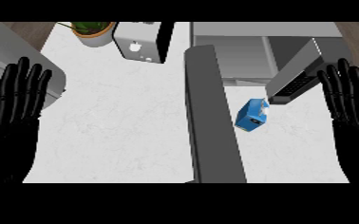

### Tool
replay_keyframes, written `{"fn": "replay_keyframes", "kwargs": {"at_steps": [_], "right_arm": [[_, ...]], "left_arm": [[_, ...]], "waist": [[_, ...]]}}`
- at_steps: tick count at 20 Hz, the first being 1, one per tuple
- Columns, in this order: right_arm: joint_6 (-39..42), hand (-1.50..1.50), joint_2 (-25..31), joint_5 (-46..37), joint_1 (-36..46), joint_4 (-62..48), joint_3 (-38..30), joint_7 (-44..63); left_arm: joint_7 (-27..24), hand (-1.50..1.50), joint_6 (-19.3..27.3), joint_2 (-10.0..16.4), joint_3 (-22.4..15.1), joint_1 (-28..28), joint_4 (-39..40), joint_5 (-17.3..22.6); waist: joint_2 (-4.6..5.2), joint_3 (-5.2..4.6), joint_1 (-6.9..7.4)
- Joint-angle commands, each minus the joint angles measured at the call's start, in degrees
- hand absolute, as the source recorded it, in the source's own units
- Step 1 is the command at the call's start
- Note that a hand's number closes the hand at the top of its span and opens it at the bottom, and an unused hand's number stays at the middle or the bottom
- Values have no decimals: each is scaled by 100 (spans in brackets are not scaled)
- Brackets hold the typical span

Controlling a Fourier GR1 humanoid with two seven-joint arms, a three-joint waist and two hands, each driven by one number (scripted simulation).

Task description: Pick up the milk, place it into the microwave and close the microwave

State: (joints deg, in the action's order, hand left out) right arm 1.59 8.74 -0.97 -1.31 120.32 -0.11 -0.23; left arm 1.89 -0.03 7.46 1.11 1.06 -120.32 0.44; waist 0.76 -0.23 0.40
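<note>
The blue milk carton (252, 114) sits on the white counter (119, 123) in front of the grey microwave (235, 52), beside a long dark panel (210, 118). The left hand (21, 97) and right hand (341, 95) rest at the side edges, fingers straight, holding nothing.

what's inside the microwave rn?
Nothing visible: the microwave cavity shows bare grey floor and walls. Its right part is covered by a slanted grey panel. The milk sits outside on the counter.
</note>
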Motion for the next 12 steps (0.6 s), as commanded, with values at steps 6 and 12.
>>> {"fn": "replay_keyframes", "kwargs": {"at_steps": [6, 12], "right_arm": [[-354, -150, -420, -210, 2080, -1267, 156, 537], [-468, -150, -761, 399, 1542, -818, 142, 1071]], "left_arm": [[-517, -150, -5, -256, -342, -186, 369, -335], [356, -150, 376, -604, -318, 175, -64, -80]], "waist": [[-62, 21, 41], [-83, 23, -23]]}}
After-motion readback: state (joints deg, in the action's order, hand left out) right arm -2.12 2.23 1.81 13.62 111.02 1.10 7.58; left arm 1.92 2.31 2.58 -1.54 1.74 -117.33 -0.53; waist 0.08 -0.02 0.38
